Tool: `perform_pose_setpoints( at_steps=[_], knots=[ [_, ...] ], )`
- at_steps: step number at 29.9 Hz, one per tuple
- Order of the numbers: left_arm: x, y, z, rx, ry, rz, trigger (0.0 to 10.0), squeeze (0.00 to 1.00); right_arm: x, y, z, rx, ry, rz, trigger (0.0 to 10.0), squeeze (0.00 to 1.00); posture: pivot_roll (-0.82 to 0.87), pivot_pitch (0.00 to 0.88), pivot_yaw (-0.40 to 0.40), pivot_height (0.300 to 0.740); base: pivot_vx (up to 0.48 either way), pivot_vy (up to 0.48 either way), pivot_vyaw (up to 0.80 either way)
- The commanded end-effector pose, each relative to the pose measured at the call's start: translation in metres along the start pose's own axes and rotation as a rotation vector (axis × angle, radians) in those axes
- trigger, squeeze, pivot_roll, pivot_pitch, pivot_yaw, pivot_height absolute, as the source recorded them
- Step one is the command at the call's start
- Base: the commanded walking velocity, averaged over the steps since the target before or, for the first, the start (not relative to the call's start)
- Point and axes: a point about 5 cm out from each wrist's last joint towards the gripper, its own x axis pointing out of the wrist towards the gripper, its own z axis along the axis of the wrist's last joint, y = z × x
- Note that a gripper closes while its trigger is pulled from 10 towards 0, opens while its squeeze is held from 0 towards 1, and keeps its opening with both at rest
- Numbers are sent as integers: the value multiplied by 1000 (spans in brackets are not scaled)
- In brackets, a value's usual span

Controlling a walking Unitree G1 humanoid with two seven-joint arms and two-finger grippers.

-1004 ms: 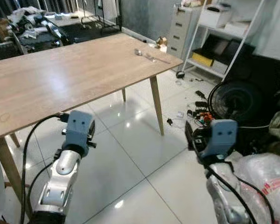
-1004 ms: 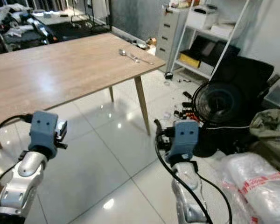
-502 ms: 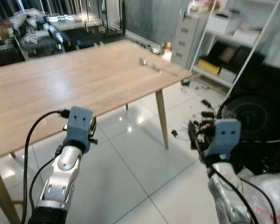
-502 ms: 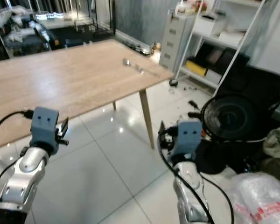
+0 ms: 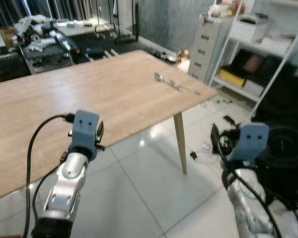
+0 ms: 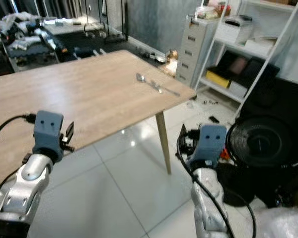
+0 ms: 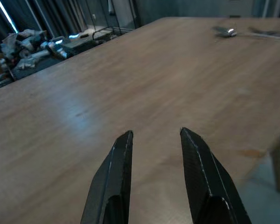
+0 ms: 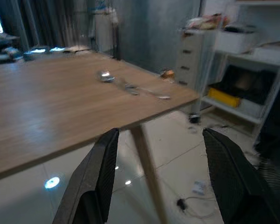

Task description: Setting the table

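Your cutlery (image 5: 175, 85) lies upper right of frame near table's (image 5: 64, 94) far corner — long axis diagonal, right gripper (image 8: 161, 177) nearer, both grippers' fingers apart, incl. left gripper (image 7: 154, 154).

Left end effector (image 7: 154, 140) and right end effector (image 8: 161, 140) raised forward, fingers apparently parted.

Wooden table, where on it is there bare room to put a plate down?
The light wooden table is bare over most of its top, from the edge by the left gripper toward the far side. The silver cutlery lies near the far right corner. The floor under the white shelf is crowded with cables.
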Motion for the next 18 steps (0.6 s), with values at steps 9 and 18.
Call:
perform_pose_setpoints(
  at_steps=[9,18],
  knots=[
    [-1,0,-6,-1,20,-2,10000,0,1,-8,-3,-70,16,-4,10000,0,73,74,93,740,480,0,0],
    [-2,2,-6,2,20,3,10000,0,4,-7,-1,-69,12,8,10000,0,78,72,89,740,480,0,0]
  ],
)
